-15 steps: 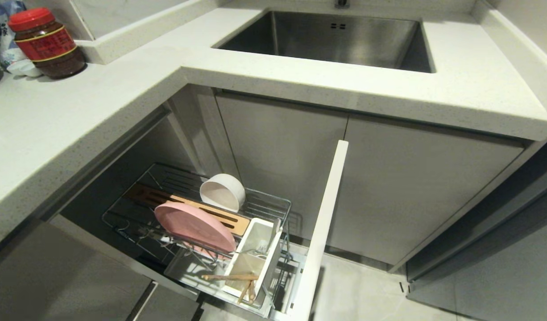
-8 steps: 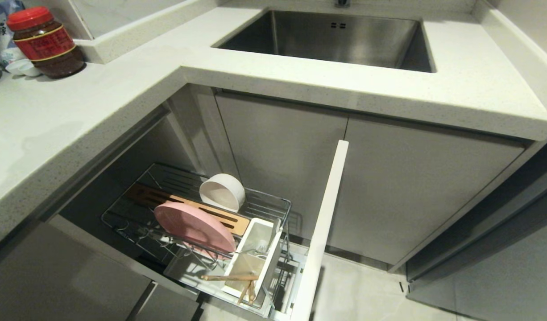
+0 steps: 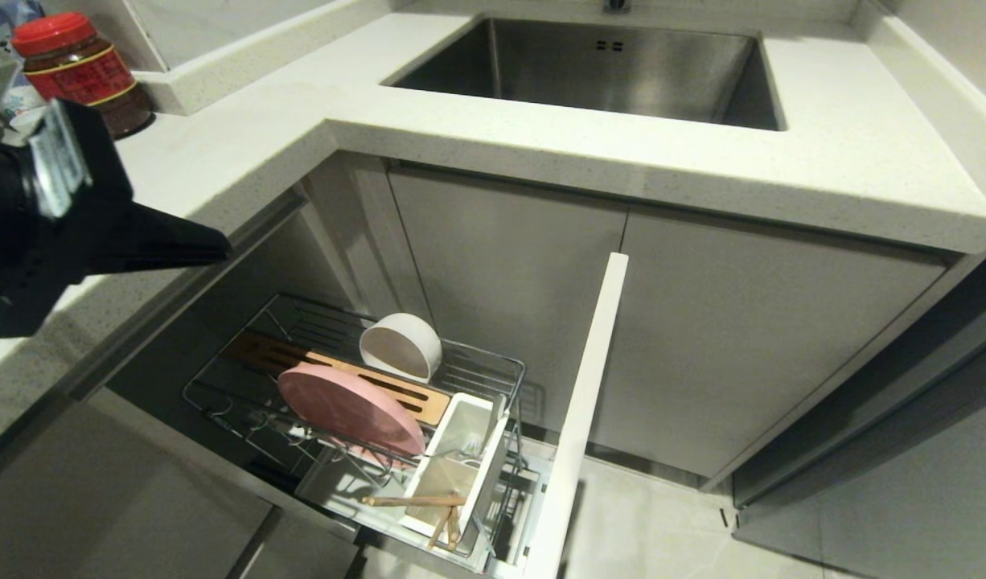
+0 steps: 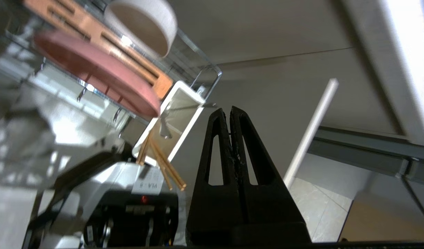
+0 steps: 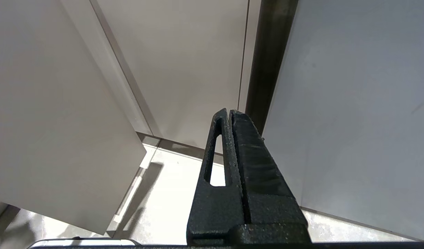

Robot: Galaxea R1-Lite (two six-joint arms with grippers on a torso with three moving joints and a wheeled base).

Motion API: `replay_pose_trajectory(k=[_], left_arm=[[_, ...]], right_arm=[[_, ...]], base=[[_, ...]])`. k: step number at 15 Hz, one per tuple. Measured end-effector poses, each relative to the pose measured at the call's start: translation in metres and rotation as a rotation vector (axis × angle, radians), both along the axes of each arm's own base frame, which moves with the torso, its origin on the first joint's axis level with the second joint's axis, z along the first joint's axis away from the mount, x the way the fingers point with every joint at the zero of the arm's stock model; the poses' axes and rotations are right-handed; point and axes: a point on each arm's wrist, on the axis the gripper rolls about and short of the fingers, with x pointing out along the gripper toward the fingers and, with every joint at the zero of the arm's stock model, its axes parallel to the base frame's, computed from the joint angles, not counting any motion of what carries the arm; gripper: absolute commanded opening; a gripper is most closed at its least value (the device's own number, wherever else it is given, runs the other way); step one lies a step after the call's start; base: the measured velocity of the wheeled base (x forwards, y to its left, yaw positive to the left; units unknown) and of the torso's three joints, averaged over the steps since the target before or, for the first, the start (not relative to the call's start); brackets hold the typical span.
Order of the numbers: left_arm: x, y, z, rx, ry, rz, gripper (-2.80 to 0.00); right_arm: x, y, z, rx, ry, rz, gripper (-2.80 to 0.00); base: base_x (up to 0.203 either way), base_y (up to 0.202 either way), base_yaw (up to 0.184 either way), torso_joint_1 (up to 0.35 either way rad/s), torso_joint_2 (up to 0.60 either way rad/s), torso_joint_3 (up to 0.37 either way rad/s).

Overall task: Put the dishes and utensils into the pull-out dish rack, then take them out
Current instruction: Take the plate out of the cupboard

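At the far left the left gripper (image 3: 211, 245) hangs over the table (image 3: 244, 153) edge, above the pulled-out rack (image 3: 493, 366), its fingers pressed together and holding nothing; with every item already in the rack, this looks like the approach for unloading. Behind it a red-lidded jar (image 3: 79, 68) stands on the table, well clear of the work. Below, the pink plate (image 3: 350, 408) stands on edge in the wire prongs beside the wooden strip (image 3: 396, 390), so it can drain and be pinched by its rim. Just behind it the bowl (image 3: 400, 346) lies tipped on its side against the basket wire. Further right, the white cups (image 3: 461, 466) hold the utensils upright: the fork (image 4: 184, 108) in the far cup, the chopsticks (image 3: 429, 503) leaning out of the near one, ends free to grip. The plate's rim stops just beside the cups, which leaves the fork clear to reach. The white front panel (image 3: 581, 418) bounds the rack on the right, and the sink (image 3: 605, 72) sits above. The right gripper (image 5: 229, 111) is parked low beside the cabinet doors, fingers together and empty.
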Motion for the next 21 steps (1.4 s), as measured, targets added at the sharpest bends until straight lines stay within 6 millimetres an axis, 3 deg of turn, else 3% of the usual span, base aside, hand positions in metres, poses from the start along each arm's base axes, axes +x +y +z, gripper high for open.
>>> replay_pose_trajectory(k=[1, 2, 15, 21], left_arm=[[0.006, -0.006, -0.007, 0.01, 0.032, 0.016, -1.91], [0.012, -0.01, -0.014, 0.028, 0.055, 0.037, 0.0], [0.088, -0.064, -0.103, 0.216, 0.279, 0.276, 0.0], [0.123, -0.069, -0.134, 0.234, 0.283, 0.361, 0.0]], right_arm=[[0.0, 0.0, 0.0, 0.0, 0.0, 0.0, -2.8], [0.0, 0.0, 0.0, 0.0, 0.0, 0.0, -2.8], [0.0, 0.0, 0.0, 0.0, 0.0, 0.0, -2.8], [0.0, 0.0, 0.0, 0.0, 0.0, 0.0, -2.8]], base=[[0.0, 0.0, 0.0, 0.0, 0.0, 0.0], [0.0, 0.0, 0.0, 0.0, 0.0, 0.0], [0.0, 0.0, 0.0, 0.0, 0.0, 0.0], [0.0, 0.0, 0.0, 0.0, 0.0, 0.0]])
